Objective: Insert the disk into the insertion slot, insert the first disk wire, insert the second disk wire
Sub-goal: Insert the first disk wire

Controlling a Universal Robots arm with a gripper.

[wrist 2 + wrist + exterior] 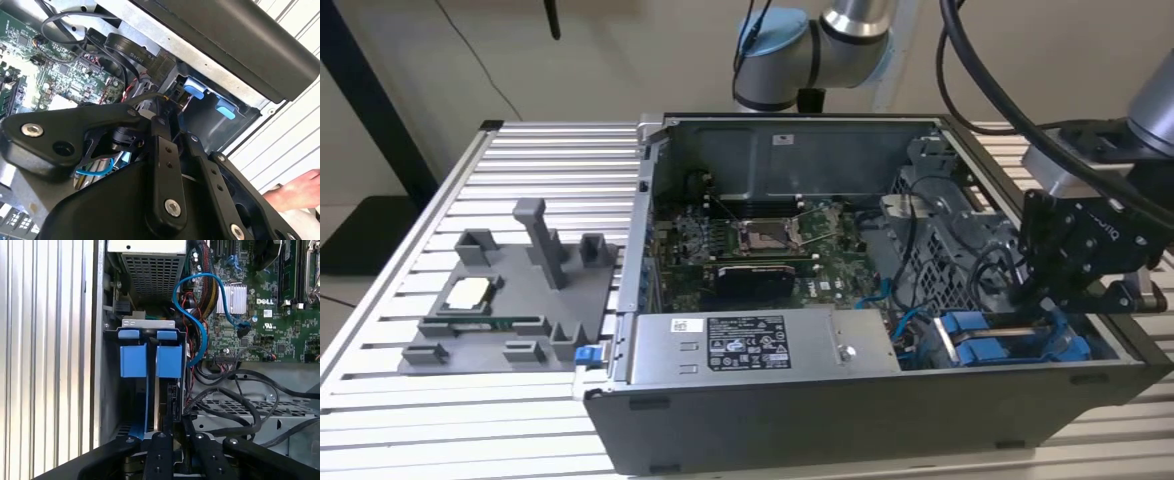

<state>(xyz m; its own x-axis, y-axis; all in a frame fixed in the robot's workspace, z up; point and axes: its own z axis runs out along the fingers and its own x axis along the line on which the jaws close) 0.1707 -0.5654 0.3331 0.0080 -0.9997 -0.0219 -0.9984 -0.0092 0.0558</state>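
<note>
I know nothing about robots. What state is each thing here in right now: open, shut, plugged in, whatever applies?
Computer case: open, side panel off.
Gripper: down inside the case, at the insertion slot.
Insertion slot: blue tabs showing; full or empty, cannot tell.
Blue cable: looped beside the slot; plugged or not, cannot tell.
Fixture tray: on the table, holding a small square part.

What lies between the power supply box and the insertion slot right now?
A looping blue cable hangs between the power supply box and the insertion slot; this shows in the exterior view.
</note>
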